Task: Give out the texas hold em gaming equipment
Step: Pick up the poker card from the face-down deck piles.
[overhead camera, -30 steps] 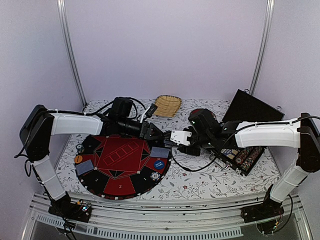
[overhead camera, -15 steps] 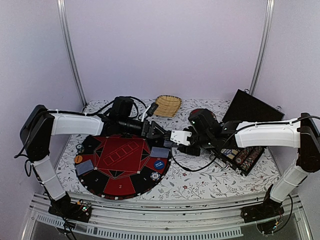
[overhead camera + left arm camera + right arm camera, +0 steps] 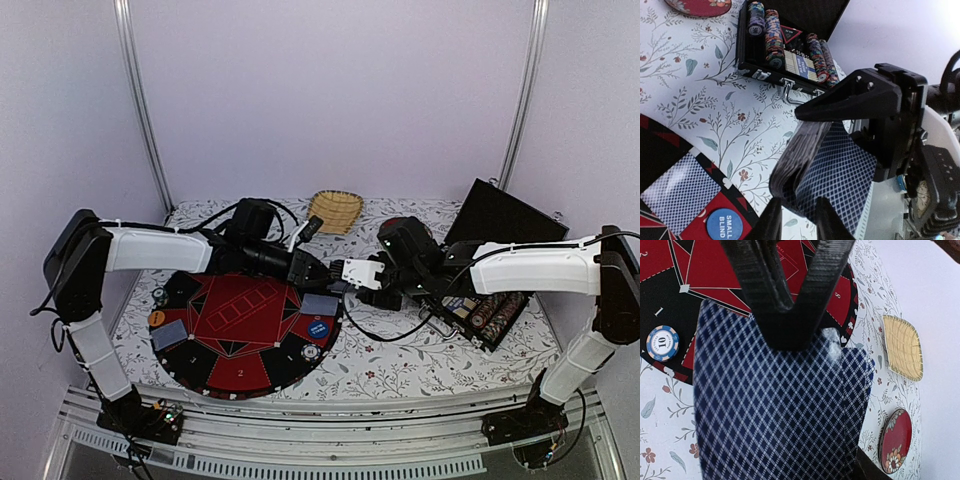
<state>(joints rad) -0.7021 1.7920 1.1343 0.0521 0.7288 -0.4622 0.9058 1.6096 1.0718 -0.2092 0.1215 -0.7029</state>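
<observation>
Playing cards in a thick deck hung in mid-air between the two arms, above the floral tablecloth and just beside the right rim of the round poker mat. The right gripper was clamped across the deck, with one black finger over its blue cross-hatched back, and the stack bowed in that hold. The left gripper reached in from the opposite side. In the right wrist view its two carbon-patterned fingers narrowed to a V and pinched the deck's far edge, where one card corner stood slightly out of line. How many cards that pinch took in could not be told.

On the mat lay a face-down card at the left and another card at the right. A blue small-blind button sat just beside the right one, and a white-and-blue chip marked 10 lay nearer the front rim. An orange button rested at the mat's left edge. The open chip case, with rows of chips inside, lay to the right. The straw basket and the red plate were at the back.
</observation>
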